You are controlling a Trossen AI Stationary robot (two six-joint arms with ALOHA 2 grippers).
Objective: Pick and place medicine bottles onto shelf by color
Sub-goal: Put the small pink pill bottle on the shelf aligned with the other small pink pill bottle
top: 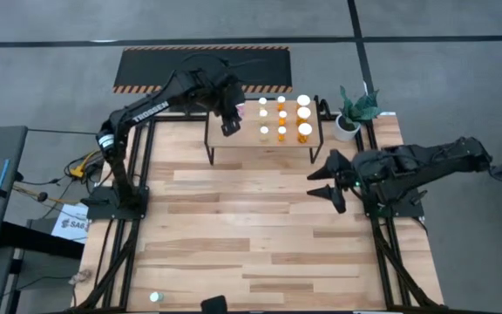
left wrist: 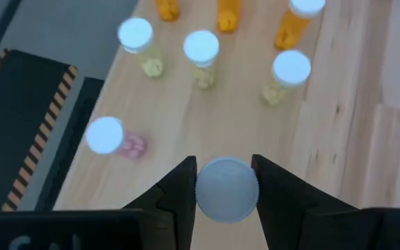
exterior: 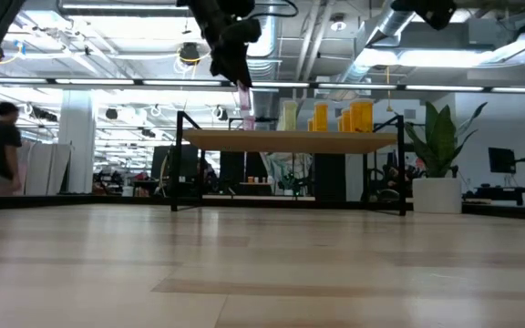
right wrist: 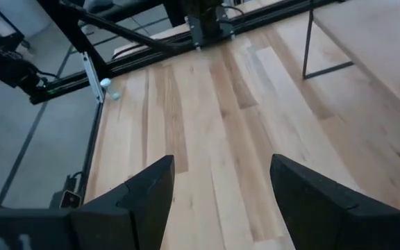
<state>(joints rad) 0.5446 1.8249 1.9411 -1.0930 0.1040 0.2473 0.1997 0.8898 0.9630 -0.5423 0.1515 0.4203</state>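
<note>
White-capped orange, pale-yellow, pink bottles; light-wood shelf w/ black legs.

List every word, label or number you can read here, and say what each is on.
"TROSSEN": on the left arm, high view.
"SA…": cut-off print on a white sheet by the left arm's base; the rest is unreadable.
Pale marks on the left claw's housing, left wrist view: cut off, unreadable.
Bottles: no readable labels.

In the left wrist view, the held bottle shows only its white cap; its body is hidden below. In the low view, the left end effector is cut off above by the frame edge. A small object near the table edge is too small to identify.
</note>
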